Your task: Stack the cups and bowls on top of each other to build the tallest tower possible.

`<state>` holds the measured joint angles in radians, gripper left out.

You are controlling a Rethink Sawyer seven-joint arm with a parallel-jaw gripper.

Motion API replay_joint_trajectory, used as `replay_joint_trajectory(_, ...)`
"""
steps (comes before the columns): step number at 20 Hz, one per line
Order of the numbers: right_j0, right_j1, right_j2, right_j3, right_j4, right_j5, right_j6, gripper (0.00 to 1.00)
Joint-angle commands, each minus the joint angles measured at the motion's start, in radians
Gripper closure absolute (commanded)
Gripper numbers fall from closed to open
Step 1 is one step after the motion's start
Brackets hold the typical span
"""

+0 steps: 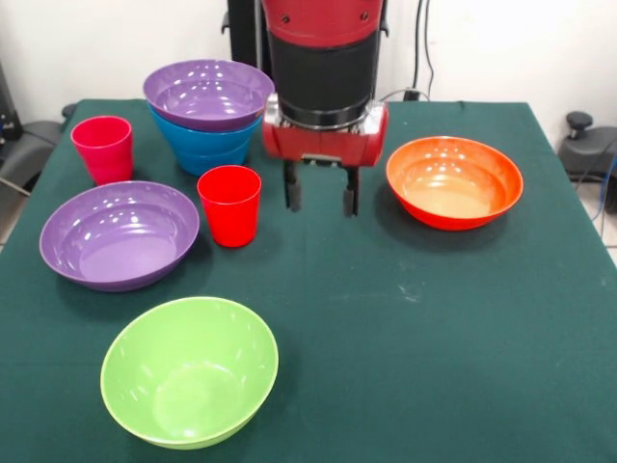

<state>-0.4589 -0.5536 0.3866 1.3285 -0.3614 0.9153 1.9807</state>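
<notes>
The upper part of the arm (pixel 323 58) is cut off by the top edge, so only its red and black lower section shows, descending vertically over the far middle of the green table (pixel 434 318). The arm body hides part of the table behind it. The gripper (pixel 322 189) points straight down, its two dark fingers (pixel 292 185) set moderately apart with nothing between them; whether the tips touch the cloth cannot be determined. A purple bowl (pixel 207 94) sits nested in a blue bowl (pixel 214 145) at the far left of the arm, forming a two-piece tower; only the blue bowl's outer wall shows, and its inside is hidden. The pink cup (pixel 103 148) stands upright near the table's left edge, beside this pile. The red cup (pixel 230 204) stands upright just left of the gripper, apart from it. A second purple bowl (pixel 120 233) rests upright, just beside the red cup. The orange bowl (pixel 454 180) sits to the right of the gripper, apart from it. The green bowl (pixel 190 370) lies nearest the camera, well apart from the gripper.
</notes>
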Motion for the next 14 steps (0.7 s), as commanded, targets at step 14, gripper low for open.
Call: replay_joint_trajectory(14,0.136,0.493,0.179,-1.021,-0.144,0.489,-0.144,0.0)
